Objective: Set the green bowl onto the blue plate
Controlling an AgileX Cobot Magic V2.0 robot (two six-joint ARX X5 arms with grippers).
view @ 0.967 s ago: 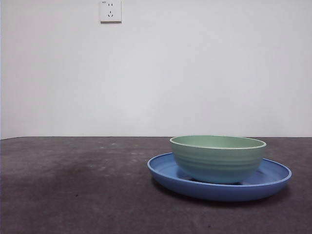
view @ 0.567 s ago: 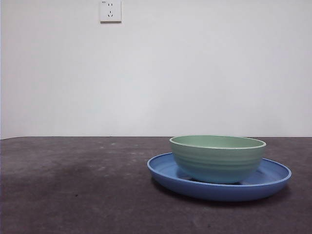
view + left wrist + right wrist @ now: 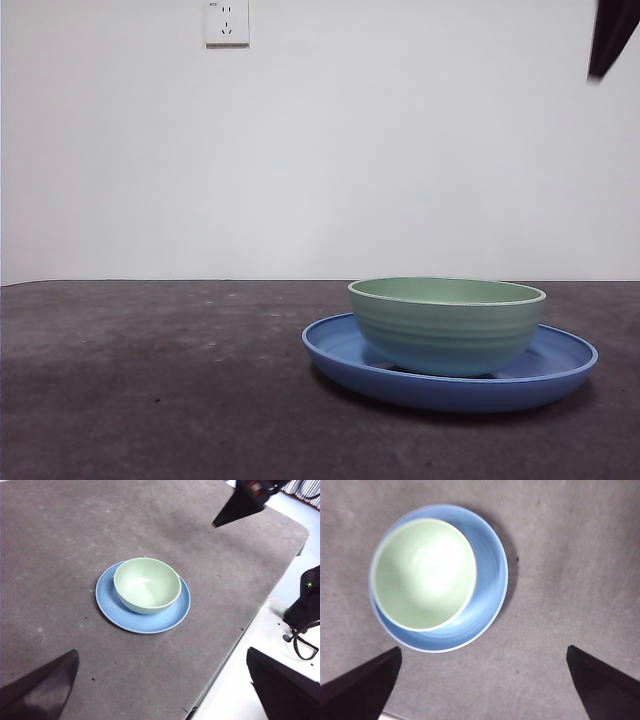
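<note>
Where the bowl rests: the pale mint-green round bowl with faint ridges sits upright inside the wide, glossy medium-blue round plate, its base on the plate's floor.
Bowl's place within the plate: off-centre; in the right wrist view the bowl crowds one side of the plate, leaving a broad blue crescent on the other side.
Bowl's contents: its inside is bare and smooth, seen in both wrist views.
Plate's place: flat on the dark grey matte table, in the right half of the front view; the left wrist view shows plate and bowl some way in from the table's edge.
Right gripper: above the table just beside the plate, looking straight down on it; its two black jaws stand wide apart with nothing between them and touch neither dish. In the left wrist view it shows as a dark wedge high over the table, past the plate.
Left gripper: well away from the dishes, near the table's edge; its jaws are spread wide and hold nothing.
Front view, top right corner: a black tip of an arm hangs well above the dishes.
Background: a white wall with a white socket high up.
</note>
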